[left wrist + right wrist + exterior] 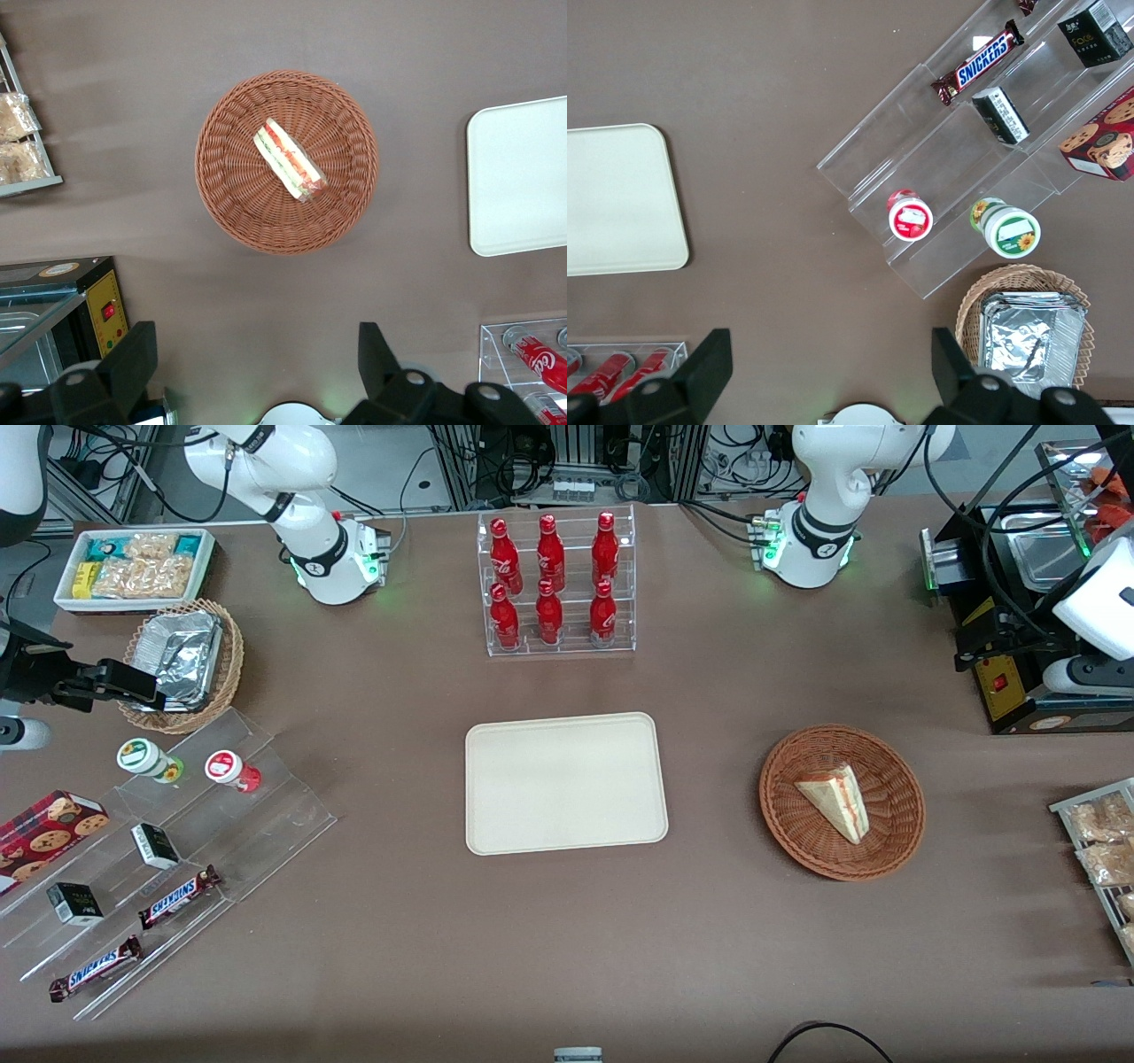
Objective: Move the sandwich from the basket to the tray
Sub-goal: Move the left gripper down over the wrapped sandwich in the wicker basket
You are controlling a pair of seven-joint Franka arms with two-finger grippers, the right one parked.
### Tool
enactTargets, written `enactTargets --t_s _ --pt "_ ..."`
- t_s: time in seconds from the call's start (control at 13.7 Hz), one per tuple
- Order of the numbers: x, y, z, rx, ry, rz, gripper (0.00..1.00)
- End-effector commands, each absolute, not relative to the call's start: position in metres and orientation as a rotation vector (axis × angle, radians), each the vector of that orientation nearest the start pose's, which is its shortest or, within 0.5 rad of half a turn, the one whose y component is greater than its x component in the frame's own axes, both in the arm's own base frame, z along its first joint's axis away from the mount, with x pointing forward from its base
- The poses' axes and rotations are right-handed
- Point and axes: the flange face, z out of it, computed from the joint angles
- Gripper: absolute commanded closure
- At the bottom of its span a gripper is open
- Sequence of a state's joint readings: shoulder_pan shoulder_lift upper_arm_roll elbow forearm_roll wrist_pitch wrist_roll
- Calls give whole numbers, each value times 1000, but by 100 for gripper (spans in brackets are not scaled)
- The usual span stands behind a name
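Hovering gripper (257, 372) spread; sandwich (290, 160) in basket (230, 204)

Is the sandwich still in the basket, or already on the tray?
In the basket. The sandwich lies inside the basket; the tray is bare. The gripper hangs above the table, open, holding nothing.

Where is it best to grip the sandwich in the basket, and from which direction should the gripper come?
Probably from straight above, across the sandwich at mid-length, jaws on its two long sides. It lies flat in the shallow basket, whose rim blocks a sideways approach. The gripper hangs high above, open.
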State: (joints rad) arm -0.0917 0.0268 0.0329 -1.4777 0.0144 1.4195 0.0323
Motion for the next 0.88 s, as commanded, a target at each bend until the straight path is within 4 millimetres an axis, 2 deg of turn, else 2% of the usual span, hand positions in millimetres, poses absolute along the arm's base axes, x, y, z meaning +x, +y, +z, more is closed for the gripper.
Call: enactTargets --t_s 0.0,0.22,0.36,0.51,0.66,0.8 --pt "543 -34 643 -3114 142 131 0" --pt "549 -35 633 -3112 145 124 0" --pt "563 -43 599 -3110 160 114 0" --pt "568 -44 562 -3112 128 97 0" --pt "573 -47 528 -3116 8 47 0" --pt "572 -58 487 -3108 -100 3 0"
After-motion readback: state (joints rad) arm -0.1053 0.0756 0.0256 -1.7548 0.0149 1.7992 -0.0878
